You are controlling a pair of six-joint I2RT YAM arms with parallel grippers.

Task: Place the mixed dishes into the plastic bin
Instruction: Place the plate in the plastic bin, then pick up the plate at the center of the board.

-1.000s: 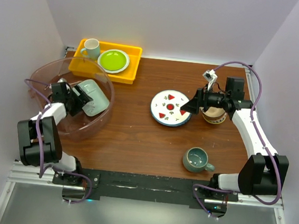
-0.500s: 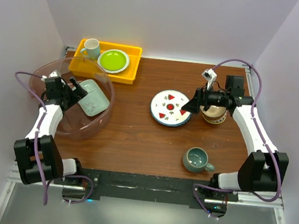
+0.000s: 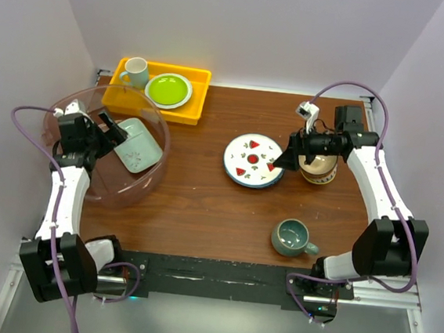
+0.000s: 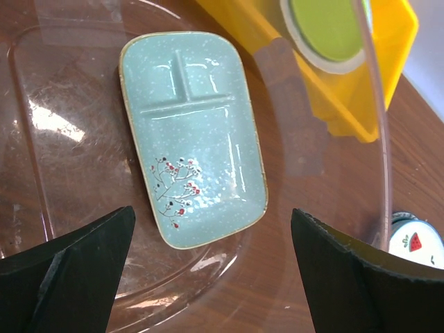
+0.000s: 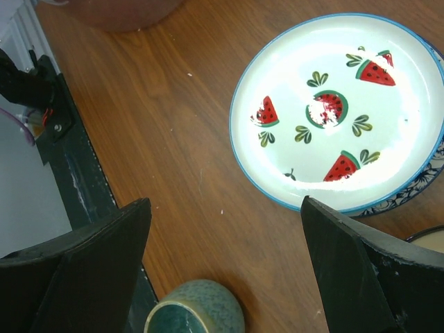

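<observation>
Change, left side: the left gripper (image 3: 113, 134) has let go of the divided tray (image 4: 191, 132) and drawn up and back from it; a second ago it sat low in the bin (image 3: 129, 191) at the tray's edge
Left gripper: jaws wide apart, holding and touching nothing; the divided tray lies flat below and just ahead of the fingertips, on the bin floor
Meaning: one dish delivered; this arm is judged free to fetch another
Beyond the left gripper: yellow box (image 3: 191, 115), outside the bin wall, no part of the job
Change, right side: little; the right gripper (image 3: 283, 160) has kept its station over the watermelon plate (image 5: 333, 111)
Right gripper: jaws wide apart, empty, clear of the plate, which lies below and ahead of the fingertips, resting on a second, blue-patterned plate (image 5: 416, 187)
Near the right gripper: teal mug (image 5: 198, 309) below the fingertips on the near side; cream bowl (image 3: 317, 172) beside the wrist
Outstanding: both plates, mug and bowl stand well apart from the bin; the plate's low rim probably calls for a careful edge pick
</observation>
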